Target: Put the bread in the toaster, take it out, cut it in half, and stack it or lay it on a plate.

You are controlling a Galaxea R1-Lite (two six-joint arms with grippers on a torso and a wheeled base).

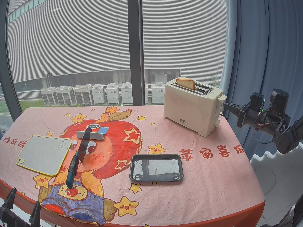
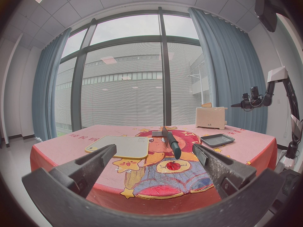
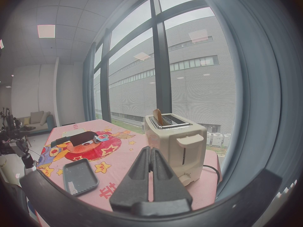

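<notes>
My right pincer [image 3: 151, 153] was pressed shut on nothing, held off the right edge of the pink cartoon-clothed table [image 1: 205, 180], near the cream two-slot toaster [image 1: 192, 109]. The tan bread slice [image 1: 185, 83] stood upright in one slot, its top poking out. My left pincer [image 2: 153, 150] gaped wide and empty at the table's near left edge. Beyond it lay a teal-handled dark-bladed knife [image 1: 77, 156], between a yellow-rimmed white cutting board [image 1: 44, 154] and a dark grey rectangular tray [image 1: 157, 167].

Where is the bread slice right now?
In the head view, the bread sticks up out of a slot of the toaster, which stands at the far right of the table; the dark tray lies nearer the robot.
</notes>
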